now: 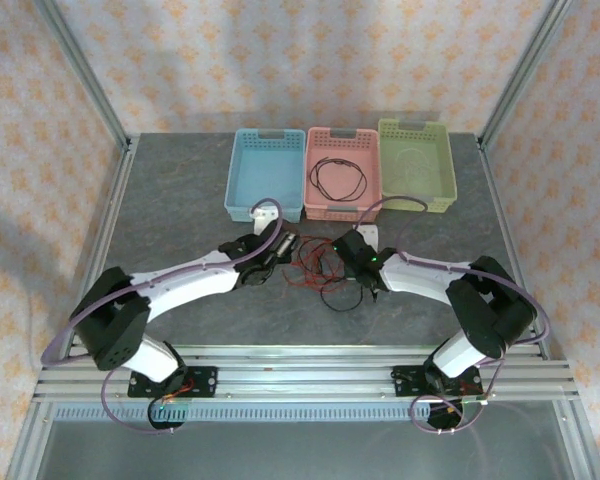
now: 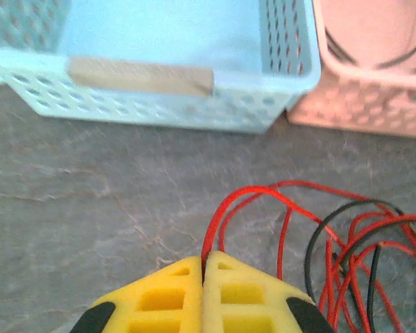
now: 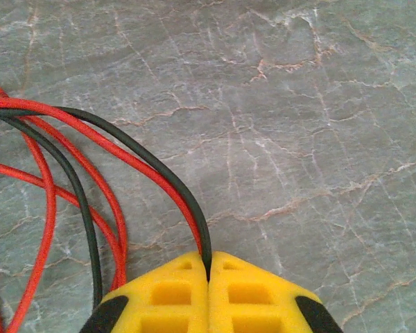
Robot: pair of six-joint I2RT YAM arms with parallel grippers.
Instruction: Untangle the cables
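Where the grey marbled counter (image 1: 180,200) spreads under everything, two white arms reach inward across it from the near edge, the left arm (image 1: 180,285) and the right arm (image 1: 430,272) nearly meeting at the middle. Behind them three baskets stand side by side on the far part of the counter: a blue basket (image 1: 232,185) on the left, a pink basket (image 1: 332,133) against it in the middle, and a green basket (image 1: 415,125) on the right. The left hand (image 1: 283,246) and the right hand (image 1: 345,248) sit close together, facing one another. Seen from the left wrist, the left hand (image 2: 204,262) is clenched, its yellow pads pressed together on a red cable (image 2: 253,193) that arcs out to the right into the tangle. Seen from the right wrist, the right hand (image 3: 208,263) is likewise clenched, gripping a black cable (image 3: 159,166), with a red strand (image 3: 90,142) running to the seam just beside it. The cables (image 1: 318,272) lie as a loose red and black snarl on the counter between the two hands and just in front of them. A dark loop (image 1: 338,178) rests inside the pink basket
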